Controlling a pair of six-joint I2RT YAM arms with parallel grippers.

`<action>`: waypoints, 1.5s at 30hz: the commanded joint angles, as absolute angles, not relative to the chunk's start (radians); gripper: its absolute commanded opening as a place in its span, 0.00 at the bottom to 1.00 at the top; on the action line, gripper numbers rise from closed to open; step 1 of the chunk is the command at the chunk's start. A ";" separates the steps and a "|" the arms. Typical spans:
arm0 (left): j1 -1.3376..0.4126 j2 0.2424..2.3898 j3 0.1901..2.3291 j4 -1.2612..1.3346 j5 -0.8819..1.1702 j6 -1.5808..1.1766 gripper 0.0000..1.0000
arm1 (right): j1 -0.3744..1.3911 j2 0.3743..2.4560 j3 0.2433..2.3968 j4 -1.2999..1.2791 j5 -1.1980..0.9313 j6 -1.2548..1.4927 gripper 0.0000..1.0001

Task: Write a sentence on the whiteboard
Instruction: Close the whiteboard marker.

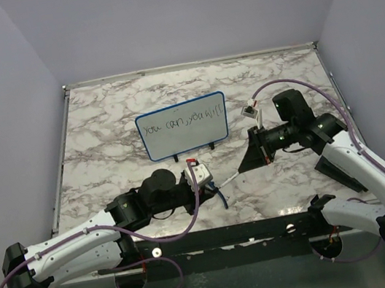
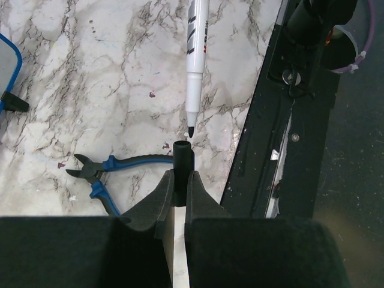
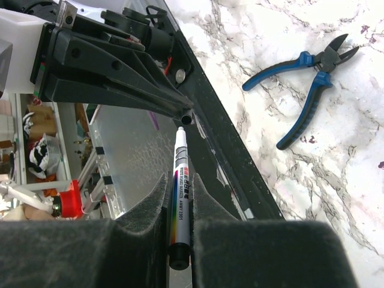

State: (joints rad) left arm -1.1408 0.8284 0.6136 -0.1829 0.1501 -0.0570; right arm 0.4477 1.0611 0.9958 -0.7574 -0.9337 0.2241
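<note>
the left gripper is pressed closed on a short black marker cap. the cap stands out past the gripper's end with its open mouth facing away, at lower centre of the left wrist view. the right gripper is clamped on the barrel of a white marker, with the black rear end at the bottom of the right wrist view and the tip pointing up the frame. the marker's black tip sits just short of the cap's mouth, nearly in line with it and not yet inside. in the overhead view this meeting is at lower centre of the frame, the two grippers facing each other over the marble table. blue-handled pliers lie flat on the table, just left of the cap in the left wrist view, handles spread. the whiteboard stands on small black feet near the middle of the overhead frame, above both grippers and apart from them. the sentence runs across it in one line of thin black handwriting, roughly "you can, you will".
</note>
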 commanded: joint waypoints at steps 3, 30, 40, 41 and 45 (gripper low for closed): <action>-1.151 0.830 0.609 -0.187 0.178 -0.040 0.00 | 0.443 1.075 1.001 -0.782 -0.972 0.204 0.01; -1.156 0.826 0.612 -0.187 0.186 -0.038 0.00 | 0.442 1.105 0.991 -0.772 -0.971 0.194 0.01; -1.158 0.824 0.615 -0.186 0.189 -0.037 0.00 | 0.443 1.118 0.992 -0.769 -0.972 0.190 0.01; -1.157 0.824 0.615 -0.186 0.188 -0.037 0.00 | 0.442 1.120 0.992 -0.768 -0.971 0.190 0.01; -1.158 0.825 0.617 -0.186 0.188 -0.035 0.00 | 0.443 1.127 0.990 -0.765 -0.973 0.187 0.01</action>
State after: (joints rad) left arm -1.1522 0.8349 0.6136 -0.1833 0.1658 -0.0471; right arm 0.4477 1.1156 0.9958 -0.7570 -0.9592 0.2073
